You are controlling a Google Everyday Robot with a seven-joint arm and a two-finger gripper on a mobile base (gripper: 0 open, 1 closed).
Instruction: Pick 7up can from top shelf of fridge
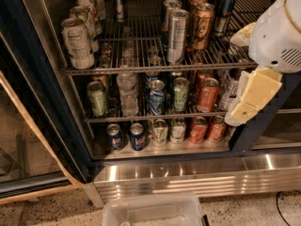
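Observation:
The fridge point(33, 93) stands open, its dark frame around wire shelves full of drinks. On the top shelf point(141, 68), a pale whitish-green 7up can point(77, 42) stands at the front left, with similar cans lined up behind it. A tall slim silver can point(178, 34) and a brown-gold can point(202, 25) stand further right on the same shelf. My gripper point(254, 95), cream-coloured on a white arm, hangs at the right edge in front of the fridge's right post. It is level with the middle shelf, far right of the 7up can, and touches no can.
The middle shelf point(155, 114) holds green, blue and orange cans and a clear bottle. Blue, pale and orange cans line the bottom row point(164, 131). The glass door point(19, 140) is swung open at left. A clear plastic bin point(153, 211) sits on the floor below the ribbed steel base point(188, 178).

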